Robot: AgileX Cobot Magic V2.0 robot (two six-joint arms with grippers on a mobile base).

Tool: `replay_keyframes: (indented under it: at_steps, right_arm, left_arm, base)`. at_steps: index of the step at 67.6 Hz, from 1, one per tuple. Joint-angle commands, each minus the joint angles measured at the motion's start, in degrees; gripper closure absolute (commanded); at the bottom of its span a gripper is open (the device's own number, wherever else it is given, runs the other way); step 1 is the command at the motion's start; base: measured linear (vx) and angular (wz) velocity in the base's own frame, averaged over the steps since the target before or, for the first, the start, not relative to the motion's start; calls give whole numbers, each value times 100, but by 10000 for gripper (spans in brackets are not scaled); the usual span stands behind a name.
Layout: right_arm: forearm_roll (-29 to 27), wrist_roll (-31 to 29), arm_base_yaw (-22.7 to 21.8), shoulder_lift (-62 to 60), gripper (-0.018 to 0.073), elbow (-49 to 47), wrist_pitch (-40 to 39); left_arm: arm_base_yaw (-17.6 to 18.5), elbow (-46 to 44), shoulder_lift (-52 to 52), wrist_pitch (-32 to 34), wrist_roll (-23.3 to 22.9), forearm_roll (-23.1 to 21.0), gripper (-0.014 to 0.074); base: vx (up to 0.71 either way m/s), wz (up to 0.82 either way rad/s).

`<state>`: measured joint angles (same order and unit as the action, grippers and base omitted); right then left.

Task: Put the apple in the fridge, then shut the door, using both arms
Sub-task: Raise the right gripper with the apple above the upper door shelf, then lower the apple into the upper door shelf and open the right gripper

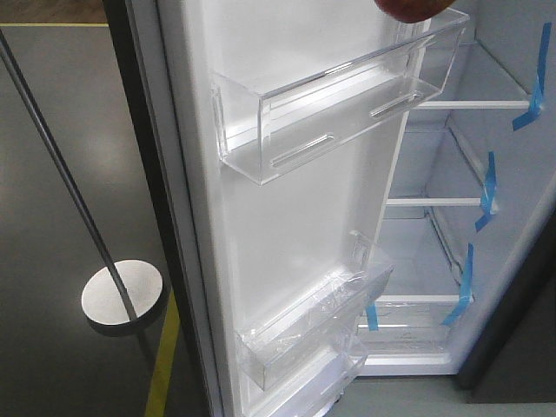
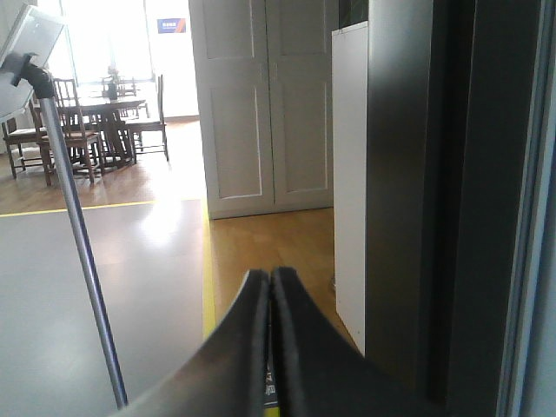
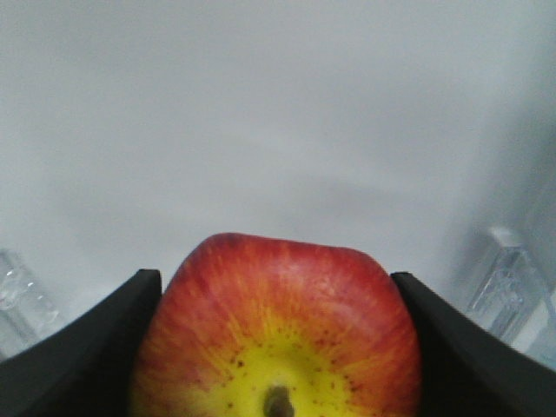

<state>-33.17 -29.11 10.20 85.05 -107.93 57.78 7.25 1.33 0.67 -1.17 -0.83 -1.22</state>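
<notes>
My right gripper (image 3: 274, 276) points level at a white surface. Its black fingers (image 3: 95, 347) are spread wide and pinch the apple (image 3: 278, 321) on both sides, stem end toward my wrist. The apple hangs just above the upper clear bin (image 1: 330, 113) of the door (image 1: 295, 226), which stands wide open. Past the door's inner edge the fridge (image 1: 504, 174) gapes, with free room above its white shelves (image 1: 434, 201). My left gripper (image 2: 270, 282) hangs outside the door, close beside its dark face. Its fingers are pressed together on nothing, with open floor ahead.
</notes>
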Motion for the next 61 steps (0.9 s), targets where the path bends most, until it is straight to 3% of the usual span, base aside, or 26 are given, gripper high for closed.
replay_keyframes:
  at_steps: [1, 23, 42, 49, 61]
  right_arm:
    - [-189, -83, -41, 124, 315, -394, -655]
    - [-182, -127, -41, 888, 315, -672, -772]
    - [-182, -127, -41, 1206, 302, -672, -294]
    - [-155, -127, -41, 1213, 253, -666, -232]
    - [-142, -61, -41, 1201, 80, -666, -187]
  left_arm:
    - [21, 74, 78, 408, -31, -3, 603]
    - [21, 74, 78, 408, -31, -3, 603]
    - [21, 74, 78, 408, -31, -3, 603]
    - [21, 74, 78, 408, -31, -3, 603]
    - [21, 74, 78, 408, -31, -3, 603]
  base:
    - [0, 0]
    - [0, 0]
    - [0, 0]
    - [0, 0]
    - [0, 0]
